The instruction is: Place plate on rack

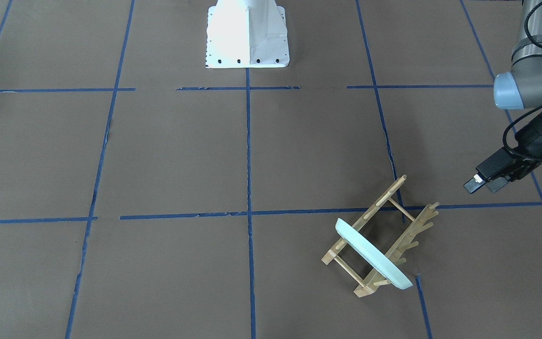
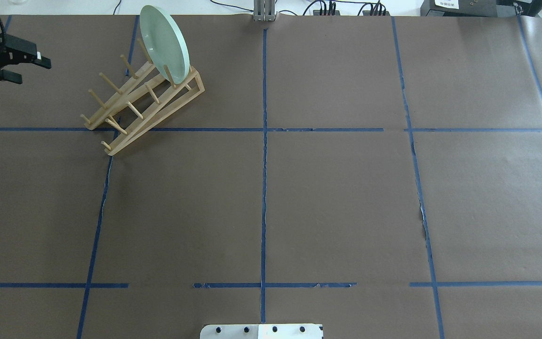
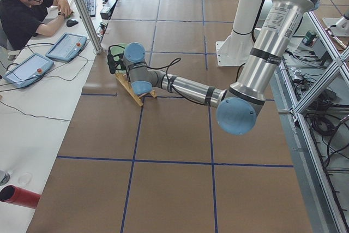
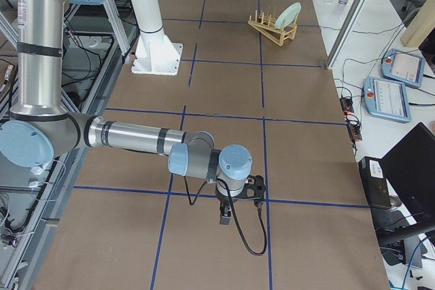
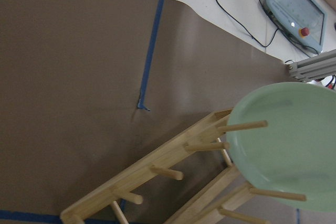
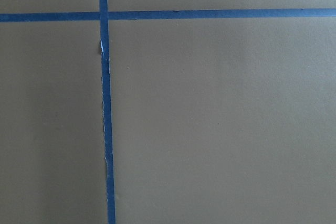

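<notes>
Brown tabletop (image 2: 337, 197) gridded in blue tape, plate racked.
I see the plate (image 2: 164, 44) standing on edge between pegs at 1 end of the rack (image 2: 144, 101); my left claw (image 2: 35, 72) hangs nearby, spread and empty; whether the right claw (image 4: 224, 216) is apart, I cannot tell.

Brown-papered table (image 1: 172, 155), blue tape grid (image 1: 248, 155); rack (image 1: 384, 198) standing far-left; white robot base (image 1: 247, 42).

Brown paper (image 2: 346, 197) all over, gridded with blue tape (image 2: 264, 197). Guy (image 3: 24, 12) in a black shirt sits at the white side bench (image 3: 32, 129), two touchscreen pendants (image 3: 66, 46) beside him, red tube (image 3: 19, 196) at the near end.
</notes>
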Motion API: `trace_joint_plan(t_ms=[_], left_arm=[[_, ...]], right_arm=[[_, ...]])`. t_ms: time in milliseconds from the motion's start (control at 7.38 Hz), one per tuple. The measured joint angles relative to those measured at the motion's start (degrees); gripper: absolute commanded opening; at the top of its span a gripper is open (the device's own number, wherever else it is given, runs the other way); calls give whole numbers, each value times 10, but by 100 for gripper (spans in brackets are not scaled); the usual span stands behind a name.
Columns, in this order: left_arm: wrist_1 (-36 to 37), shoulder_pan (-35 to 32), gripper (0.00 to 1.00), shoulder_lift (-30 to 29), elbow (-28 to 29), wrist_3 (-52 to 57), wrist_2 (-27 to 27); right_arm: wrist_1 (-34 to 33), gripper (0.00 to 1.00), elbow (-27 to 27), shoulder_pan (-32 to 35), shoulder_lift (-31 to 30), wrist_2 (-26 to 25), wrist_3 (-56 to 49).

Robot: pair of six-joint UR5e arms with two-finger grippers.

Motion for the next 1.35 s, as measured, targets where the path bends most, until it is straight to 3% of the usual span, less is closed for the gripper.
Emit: trace_joint_plan(t_ms=[406, 677, 948, 1354], left_arm=[[159, -78, 100, 63, -5, 373, 1], [286, -143, 100, 72, -16, 544, 3], [363, -181, 100, 88, -27, 618, 3], [374, -190, 100, 108, -33, 636, 2]], right_arm=[[0, 100, 0, 0, 0, 0, 0], [0, 100, 0, 0, 0, 0, 0], [0, 100, -1, 0, 0, 0, 0], [0, 100, -1, 0, 0, 0, 0]])
